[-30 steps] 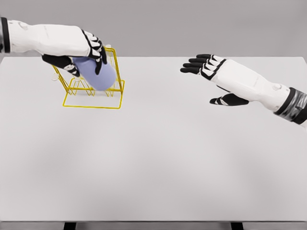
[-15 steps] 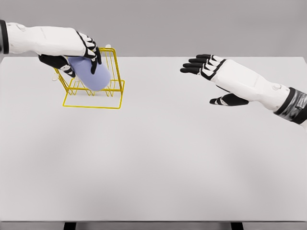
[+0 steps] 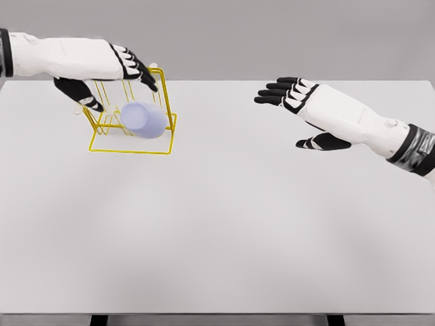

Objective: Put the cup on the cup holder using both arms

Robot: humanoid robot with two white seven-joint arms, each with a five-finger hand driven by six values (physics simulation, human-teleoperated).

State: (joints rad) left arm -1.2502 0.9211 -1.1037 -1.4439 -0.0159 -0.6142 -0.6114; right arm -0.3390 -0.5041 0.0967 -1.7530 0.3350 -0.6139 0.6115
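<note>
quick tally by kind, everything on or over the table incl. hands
Cups: 1, the lavender cup, lying tilted in the rack
Cup holders: 1, the yellow wire cup holder
Hands: 2, left hand open above the cup, right hand open over the table
Total: 4

Light is even and diffuse, with no clear source. The white table (image 3: 224,224) reads bright and nearly flat, with only faint grey shading and no hard shadows or glare. The render is slightly soft: the thin yellow wires of the rack (image 3: 132,125) look a little fuzzy. No distortion shows at the edges.
</note>
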